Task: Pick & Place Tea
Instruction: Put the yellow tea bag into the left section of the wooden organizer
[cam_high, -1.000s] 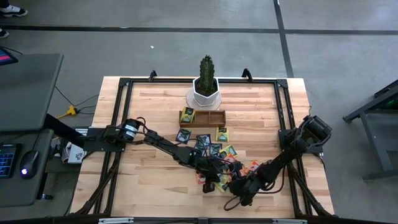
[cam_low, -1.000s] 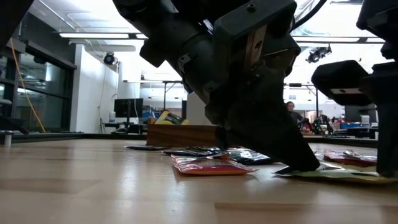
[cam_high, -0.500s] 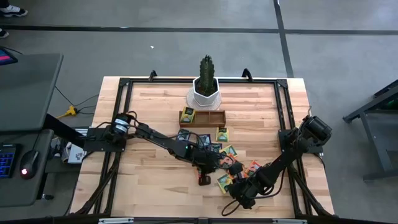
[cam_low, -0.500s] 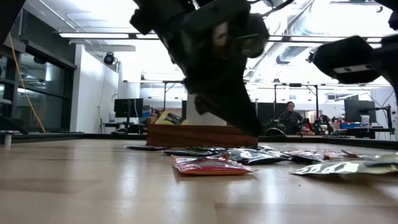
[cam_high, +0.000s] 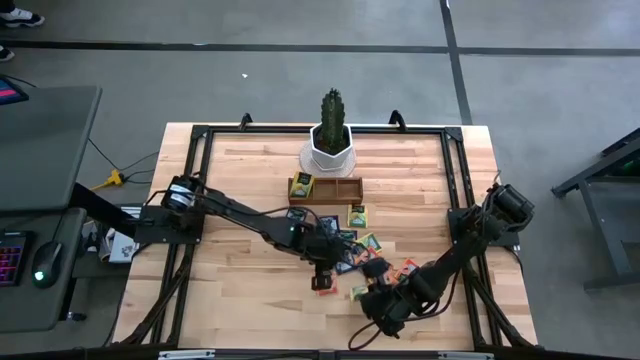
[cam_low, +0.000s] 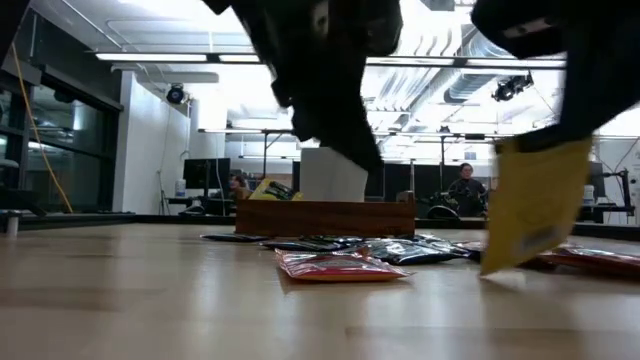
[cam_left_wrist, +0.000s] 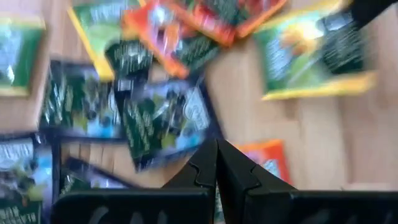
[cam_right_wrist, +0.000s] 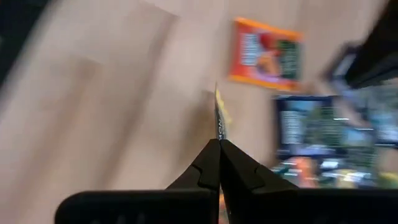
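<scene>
Tea sachets (cam_high: 345, 243) are lying scattered on the wooden worktop (cam_high: 240, 170) in front of the three-compartment tray (cam_high: 326, 189); I cannot count them exactly. The right tool (cam_right_wrist: 218, 144) is pinching one yellow-green sachet (cam_low: 532, 203) by its edge, and in the low view that sachet is hanging clear of the worktop, tilted. The left tool (cam_left_wrist: 216, 147) is hovering with its fingers pressed together and gripping nothing, above the dark blue and orange sachets near the middle of the pile. One orange-red sachet (cam_low: 340, 266) is lying apart at the near edge. One sachet (cam_high: 301, 185) is sitting in the tray's left compartment. One potted cactus (cam_high: 331, 135) is standing behind the tray.
</scene>
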